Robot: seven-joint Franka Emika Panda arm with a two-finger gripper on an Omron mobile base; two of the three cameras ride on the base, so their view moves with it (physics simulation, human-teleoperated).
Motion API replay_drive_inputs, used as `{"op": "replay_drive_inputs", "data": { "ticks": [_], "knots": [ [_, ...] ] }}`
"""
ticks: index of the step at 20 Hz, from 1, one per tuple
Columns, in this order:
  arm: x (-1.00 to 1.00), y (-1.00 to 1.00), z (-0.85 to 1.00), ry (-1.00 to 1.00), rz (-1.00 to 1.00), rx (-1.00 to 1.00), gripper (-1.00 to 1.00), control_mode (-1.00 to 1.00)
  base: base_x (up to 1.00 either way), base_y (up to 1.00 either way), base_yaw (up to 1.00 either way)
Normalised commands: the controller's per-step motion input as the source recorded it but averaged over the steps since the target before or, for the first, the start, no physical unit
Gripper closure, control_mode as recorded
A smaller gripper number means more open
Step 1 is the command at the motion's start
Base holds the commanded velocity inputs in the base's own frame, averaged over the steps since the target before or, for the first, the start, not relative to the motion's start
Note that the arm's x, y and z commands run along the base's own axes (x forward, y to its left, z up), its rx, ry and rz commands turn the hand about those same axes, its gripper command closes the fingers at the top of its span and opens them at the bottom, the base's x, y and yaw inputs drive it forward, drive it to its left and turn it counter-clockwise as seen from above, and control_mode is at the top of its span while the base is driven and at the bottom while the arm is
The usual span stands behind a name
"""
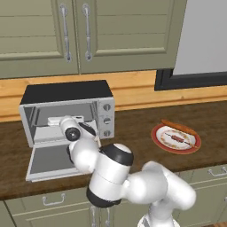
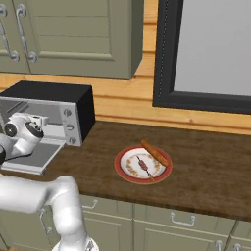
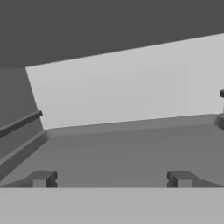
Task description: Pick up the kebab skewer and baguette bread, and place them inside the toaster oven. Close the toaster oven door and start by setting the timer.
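The toaster oven (image 1: 66,91) (image 2: 49,93) stands at the left of the counter, and its door (image 1: 46,162) (image 2: 32,159) is folded down flat. My gripper (image 3: 111,178) is inside the oven cavity, open, with nothing between its fingers. It faces the pale back wall (image 3: 122,87). To the right, the kebab skewer (image 1: 178,139) (image 2: 143,165) lies across a red-rimmed plate (image 1: 155,137) (image 2: 120,169). The baguette bread (image 1: 179,127) (image 2: 154,153) rests on the plate's far edge.
Three knobs (image 1: 106,119) are stacked on the oven's right side. Green wall cabinets (image 1: 66,31) hang above the oven. A dark-framed window (image 2: 206,54) sits behind the plate. Bare brown counter (image 1: 133,128) lies between the oven and the plate.
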Motion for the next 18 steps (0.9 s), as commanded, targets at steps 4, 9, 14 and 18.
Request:
{"op": "replay_drive_inputs", "data": {
  "ticks": [4, 9, 14, 18],
  "knots": [
    [0.38, 0.16, -0.13, 0.0, 0.0, -0.02, -1.0, -1.0, 0.0, 0.0, 0.0],
    [0.3, 0.13, -0.16, 0.0, 0.0, -0.03, -1.0, -1.0, 0.0, 0.0, 0.0],
    [0.12, 0.1, -0.27, 0.07, 0.0, -0.04, -1.0, -1.0, 0.0, 0.0, 0.0],
    [-0.14, 0.03, -0.34, 0.18, 0.0, -0.02, -1.0, -1.0, 0.0, 0.0, 0.0]
  ]
}}
